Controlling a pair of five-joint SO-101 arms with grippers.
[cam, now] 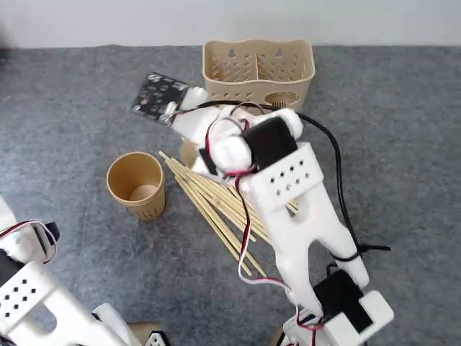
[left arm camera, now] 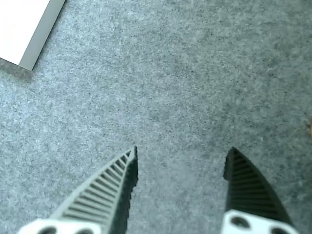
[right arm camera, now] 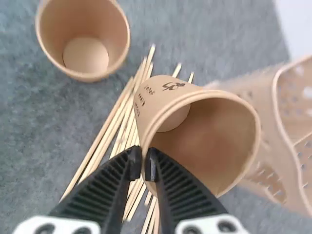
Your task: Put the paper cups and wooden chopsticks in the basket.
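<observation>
Here the cup (right arm camera: pixel 195 126) hangs tipped on its side over the chopsticks (right arm camera: pixel 109 141), pinched by its rim. In the high view the basket (cam: pixel 223 92) sits at 12 o'clock from the chopsticks. A second cup (cam: pixel 135 186) stands upright at their 9 o'clock, just beside them.

The grip looks risky. It takes only a thin bit of paper wall, so the cup could slip out or pivot during the lift, or the rim could crease if squeezed harder. Tilted like this, the cup might also catch the basket's wall and drop outside.

The right claw (right arm camera: pixel 143 158) is nearly closed, with one finger inside the cup's mouth and the other outside, clamping the wall between them. The left claw (left arm camera: pixel 183 150) is spread wide over bare carpet (left arm camera: pixel 170 73), holding nothing.
</observation>
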